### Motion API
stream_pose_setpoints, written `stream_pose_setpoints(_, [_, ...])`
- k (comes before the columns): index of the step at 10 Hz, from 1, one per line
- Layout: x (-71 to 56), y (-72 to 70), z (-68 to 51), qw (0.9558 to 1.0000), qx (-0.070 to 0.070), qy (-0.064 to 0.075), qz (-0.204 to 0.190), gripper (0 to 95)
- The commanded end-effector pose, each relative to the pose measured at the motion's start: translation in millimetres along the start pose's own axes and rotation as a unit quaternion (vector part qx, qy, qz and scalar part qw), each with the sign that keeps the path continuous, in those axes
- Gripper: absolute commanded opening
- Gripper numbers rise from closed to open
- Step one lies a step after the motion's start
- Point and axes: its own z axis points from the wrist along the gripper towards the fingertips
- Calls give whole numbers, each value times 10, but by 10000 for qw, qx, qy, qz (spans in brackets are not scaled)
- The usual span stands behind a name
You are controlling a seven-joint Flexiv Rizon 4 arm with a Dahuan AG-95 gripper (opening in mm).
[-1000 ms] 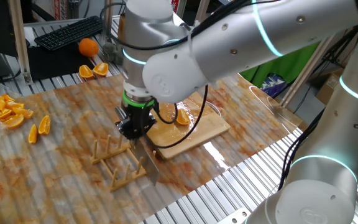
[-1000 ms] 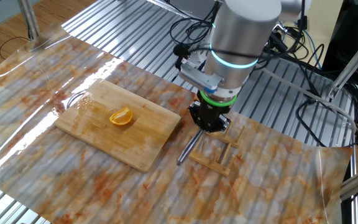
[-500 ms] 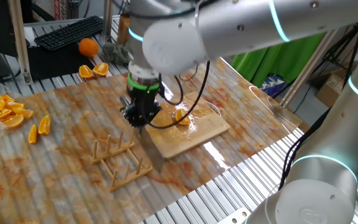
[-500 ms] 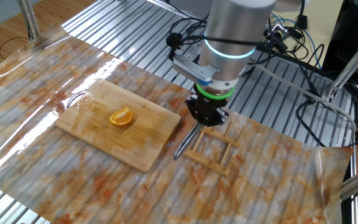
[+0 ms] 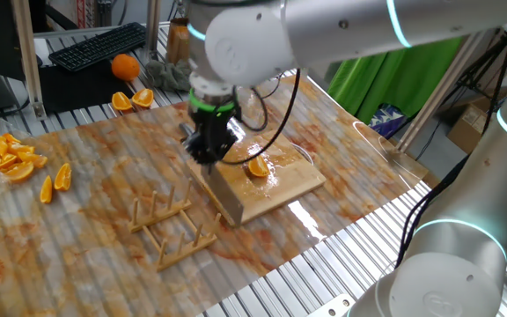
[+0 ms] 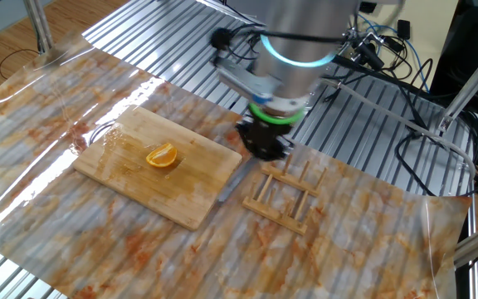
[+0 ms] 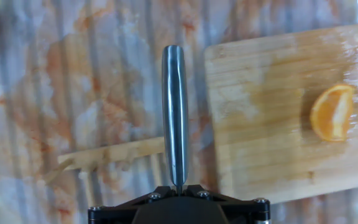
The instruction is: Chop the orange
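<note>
The orange [image 5: 258, 167] is a small cut wedge lying on the wooden board [image 5: 275, 195]; it also shows in the other fixed view [image 6: 162, 156] and at the right of the hand view [image 7: 333, 113]. My gripper [image 5: 208, 151] hangs over the board's near-left edge, shut on a knife [image 5: 224, 190] whose blade points down and toward the camera. In the hand view the knife [image 7: 174, 112] runs edge-on just left of the board [image 7: 260, 137], well apart from the orange. From the other side, the gripper [image 6: 264, 146] stands right of the board [image 6: 131, 178].
A wooden rack [image 5: 170, 224] lies on the mat near the board's corner, also seen as the rack [image 6: 285, 199]. A heap of orange wedges [image 5: 7, 157], loose wedges [image 5: 54, 182], a whole orange [image 5: 125, 66] and a keyboard [image 5: 99, 44] sit at the left and back.
My gripper has carried the knife from above the rack toward the board's edge, rising slightly. The orange piece and the board have not moved.
</note>
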Motion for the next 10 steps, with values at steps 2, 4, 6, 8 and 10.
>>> stream_pose_setpoints(2, [-327,-391,32,10000,50,-47,-46,0])
stream_pose_setpoints(4, [-491,-624,79,9999,127,-67,-79,0])
stream_pose_setpoints(6, [-642,-823,131,9998,128,-109,-81,0])
stream_pose_setpoints(8, [-808,-990,120,9999,139,-80,-63,0])
stream_pose_setpoints(10, [-903,-1100,133,9998,149,-61,-131,0])
